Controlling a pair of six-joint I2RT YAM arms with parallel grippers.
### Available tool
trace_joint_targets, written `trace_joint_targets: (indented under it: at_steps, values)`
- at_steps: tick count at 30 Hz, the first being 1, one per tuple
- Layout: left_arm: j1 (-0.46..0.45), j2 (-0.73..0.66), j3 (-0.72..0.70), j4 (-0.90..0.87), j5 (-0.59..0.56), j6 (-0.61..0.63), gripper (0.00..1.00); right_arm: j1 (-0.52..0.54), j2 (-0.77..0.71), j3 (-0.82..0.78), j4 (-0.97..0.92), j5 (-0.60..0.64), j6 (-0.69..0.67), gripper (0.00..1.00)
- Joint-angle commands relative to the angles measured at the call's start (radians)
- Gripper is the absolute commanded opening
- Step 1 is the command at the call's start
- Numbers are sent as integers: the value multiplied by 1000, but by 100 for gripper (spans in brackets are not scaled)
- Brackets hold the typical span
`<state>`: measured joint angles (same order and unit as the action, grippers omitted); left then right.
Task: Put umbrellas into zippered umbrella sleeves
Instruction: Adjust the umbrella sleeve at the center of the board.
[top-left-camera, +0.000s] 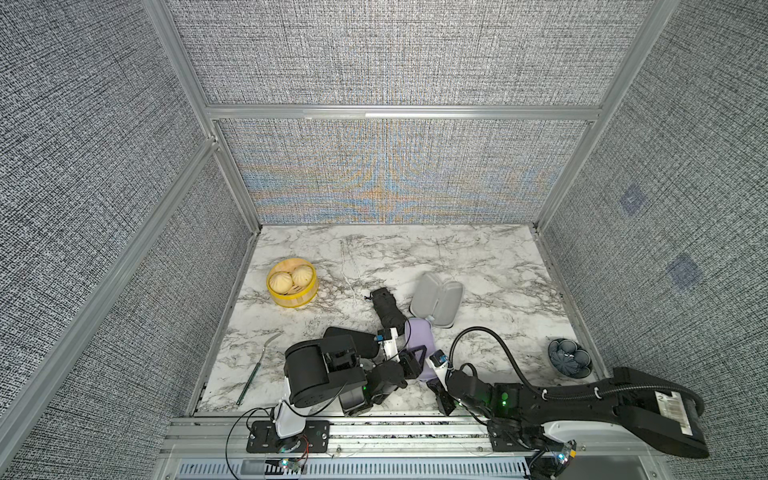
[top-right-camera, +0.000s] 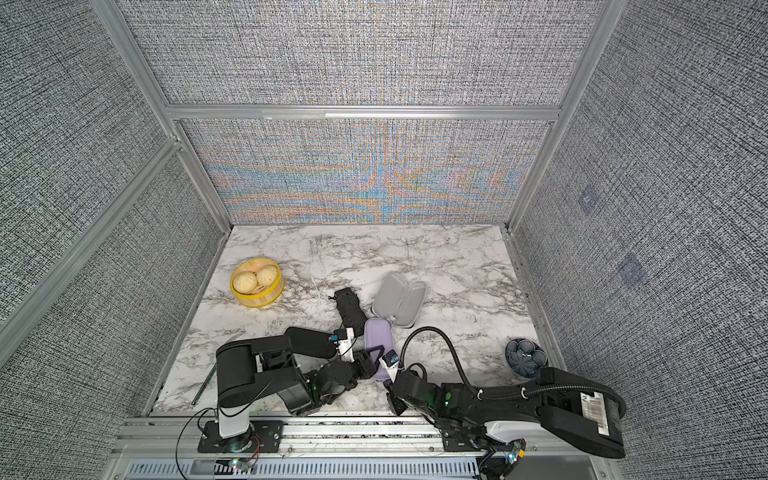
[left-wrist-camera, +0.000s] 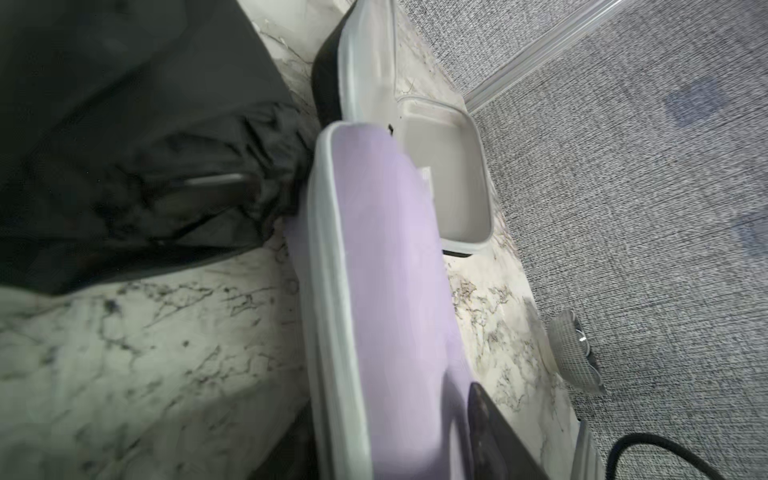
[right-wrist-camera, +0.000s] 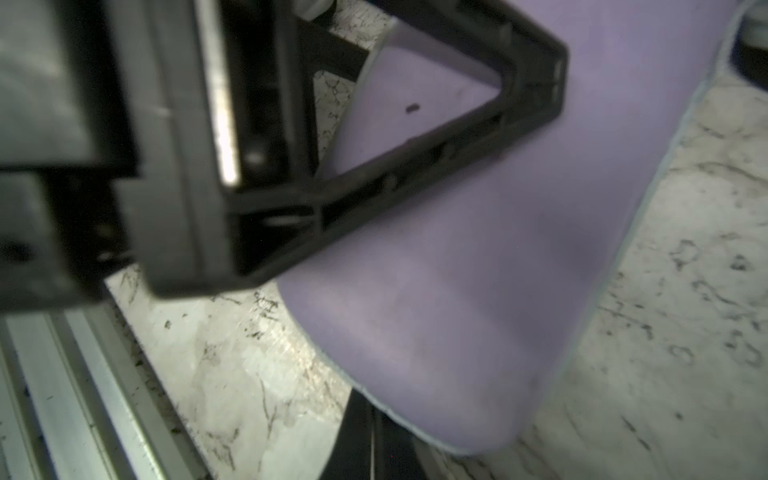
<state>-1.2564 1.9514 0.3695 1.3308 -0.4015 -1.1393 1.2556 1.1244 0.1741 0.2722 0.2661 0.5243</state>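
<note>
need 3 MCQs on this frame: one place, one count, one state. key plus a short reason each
1. Where on the table is the steamer basket?
A) far left
B) near right corner
C) on top of the lavender sleeve

2. How many buns lie in it?
A) one
B) two
C) four

3. The far sleeve, just behind the lavender sleeve, is:
A) zipped shut
B) open, grey inside showing
C) holding a lavender umbrella

Key:
1 A: both top views show it at the far left, apart from the sleeves.
2 B: two pale buns sit side by side inside the yellow rim.
3 B: its two halves are spread apart, and the left wrist view shows an empty grey lining.
</note>
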Motion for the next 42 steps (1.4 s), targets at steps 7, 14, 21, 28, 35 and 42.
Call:
trace_joint_targets:
  at_steps: [7, 14, 21, 28, 35, 42]
  values:
    - [-2, -12, -20, -19, 46, 36, 97, -23, -105, -30, -120, 97, -2, 0]
    - [-2, -104, -58, -88, -7, 72, 100, -78, -184, -55, -207, 88, -3, 0]
    - [40, -190, -94, -142, -85, 160, 100, -113, -171, -78, -216, 132, 81, 0]
    - [166, -265, 39, -388, 133, 259, 100, -120, -231, -49, -353, 211, 167, 0]
    - [204, -182, 85, -323, 215, 230, 100, -120, -385, -65, -432, 257, 200, 0]
    - [241, -170, 76, -296, 186, 257, 97, -156, -410, -63, -439, 280, 201, 0]
